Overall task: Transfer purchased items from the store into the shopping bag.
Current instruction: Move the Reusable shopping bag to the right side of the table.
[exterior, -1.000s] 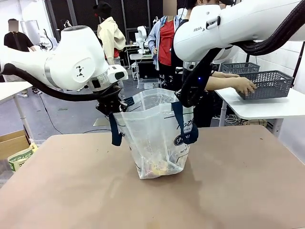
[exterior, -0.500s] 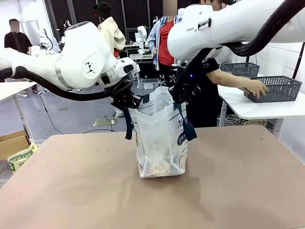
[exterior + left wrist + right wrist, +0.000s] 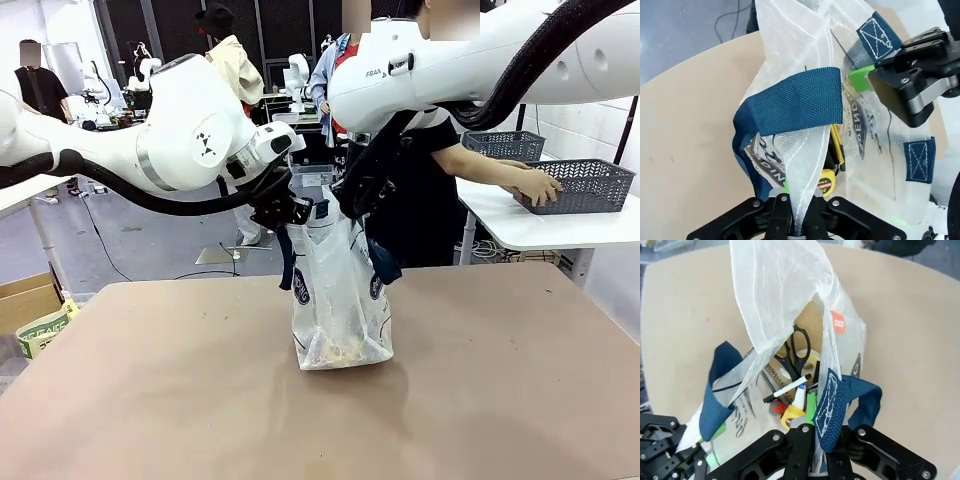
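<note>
- The left tool [image 3: 797, 220] has its fingers together, clamped on the clear film at the mouth of the shopping bag [image 3: 340, 300], just beside a navy strap handle [image 3: 795, 102].
- The right tool [image 3: 815, 450] is also pressed together, on the opposite edge of the mouth, at the stitched end of another navy strap.
- The two tools stand near each other above the bag, so the bag is narrow and upright, with its bottom touching the brown surface [image 3: 480, 400].
- The purchased items [image 3: 335, 350] lie at the bottom of the bag; black scissors [image 3: 799, 347] and a pen [image 3: 787, 389] are among them.
- The dark grey lattice basket [image 3: 585, 185] is on a white side table [image 3: 540, 225], well apart from the bag, and a person's hand [image 3: 535, 185] rests on it.
</note>
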### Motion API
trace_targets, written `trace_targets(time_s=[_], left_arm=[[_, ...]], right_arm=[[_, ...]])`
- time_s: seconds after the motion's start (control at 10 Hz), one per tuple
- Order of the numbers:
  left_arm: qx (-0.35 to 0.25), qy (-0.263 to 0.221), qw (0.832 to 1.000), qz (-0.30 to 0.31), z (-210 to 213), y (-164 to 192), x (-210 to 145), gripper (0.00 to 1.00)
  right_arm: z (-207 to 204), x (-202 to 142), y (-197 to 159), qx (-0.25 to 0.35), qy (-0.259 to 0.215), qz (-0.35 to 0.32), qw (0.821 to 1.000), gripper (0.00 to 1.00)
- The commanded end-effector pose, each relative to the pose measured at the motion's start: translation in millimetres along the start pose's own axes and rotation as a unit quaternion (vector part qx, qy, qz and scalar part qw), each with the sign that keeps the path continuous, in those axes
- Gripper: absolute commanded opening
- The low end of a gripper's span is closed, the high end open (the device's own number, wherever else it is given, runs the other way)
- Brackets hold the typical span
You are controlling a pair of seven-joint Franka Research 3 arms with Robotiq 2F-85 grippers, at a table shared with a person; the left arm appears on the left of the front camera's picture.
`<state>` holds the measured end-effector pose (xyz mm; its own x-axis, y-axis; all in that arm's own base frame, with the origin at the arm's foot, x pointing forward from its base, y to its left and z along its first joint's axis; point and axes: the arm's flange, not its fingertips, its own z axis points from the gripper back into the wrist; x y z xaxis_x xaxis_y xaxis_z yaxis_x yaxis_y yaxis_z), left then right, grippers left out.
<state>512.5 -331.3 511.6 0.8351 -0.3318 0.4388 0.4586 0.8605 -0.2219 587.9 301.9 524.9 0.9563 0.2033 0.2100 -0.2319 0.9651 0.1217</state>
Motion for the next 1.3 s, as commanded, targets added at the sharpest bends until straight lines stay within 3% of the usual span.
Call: trace_targets(time_s=[0.0,0.2,0.7,1.0,1.2], left_arm=[[0.006,0.002,1.000,-0.002,4,3,-3,0.00],[0.001,0.001,1.000,0.000,0,1,0,0.00],[-0.030,-0.073,0.995,-0.055,-2,-27,13,0.00],[-0.055,-0.086,0.993,-0.050,-6,-20,11,0.00],[-0.025,-0.069,0.996,-0.042,-10,-26,10,0.00]], right_arm=[[0,-1,0,-0.001,0.005,-0.002,1.000,0.00],[0,0,0,0.000,0.001,0.000,1.000,0.00],[7,-8,30,0.009,-0.011,-0.043,0.999,0.00],[-6,-4,17,0.043,-0.016,-0.039,0.998,0.00],[-10,-11,6,0.066,-0.020,-0.042,0.997,0.00]])
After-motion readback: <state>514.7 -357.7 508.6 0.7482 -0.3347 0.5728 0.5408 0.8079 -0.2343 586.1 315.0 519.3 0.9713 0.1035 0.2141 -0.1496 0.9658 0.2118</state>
